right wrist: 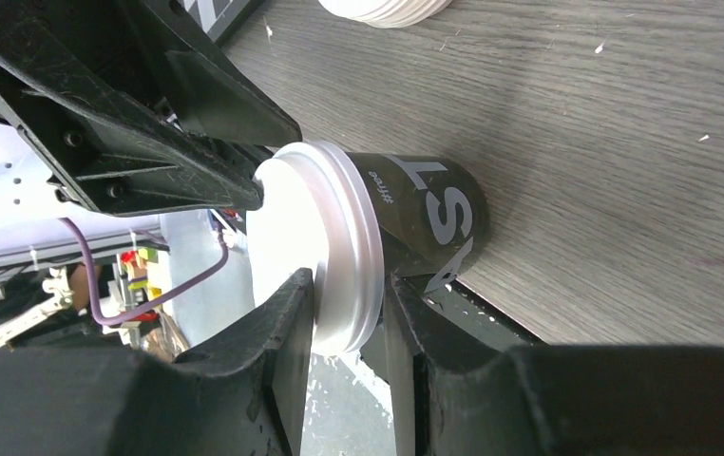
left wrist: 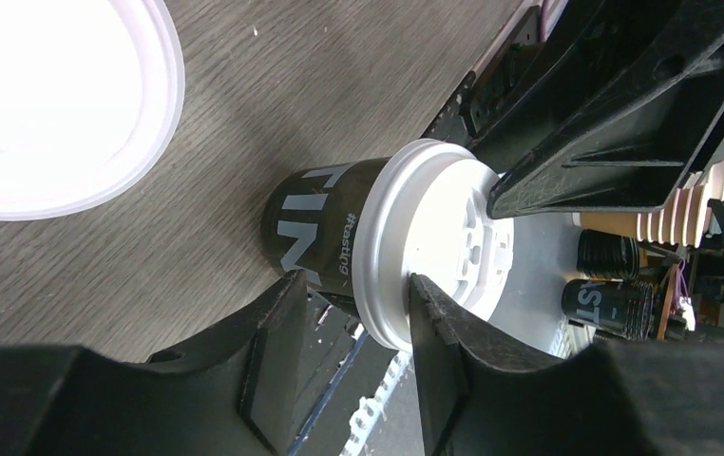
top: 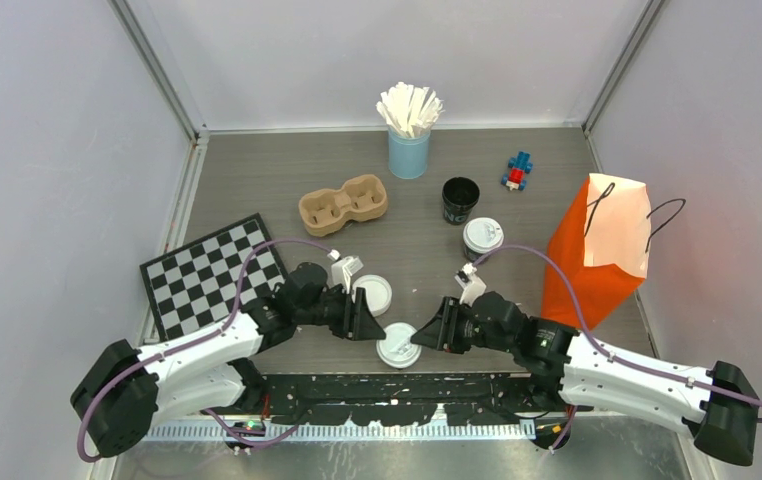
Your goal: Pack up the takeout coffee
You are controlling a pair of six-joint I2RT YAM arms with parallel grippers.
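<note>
One coffee cup stands at the near edge of the table. It is black with a white lid on top. Both arms reach in to it, one from each side. The right gripper pinches the rim of the lid, with one finger on top and one under it. The left gripper has a finger on each side of the rim too, but I cannot tell if it squeezes. A loose white lid lies just beside the left gripper. Farther back stand another cup with a lid and an open black cup. The orange bag is on the right, and the brown cup tray sits well behind
</note>
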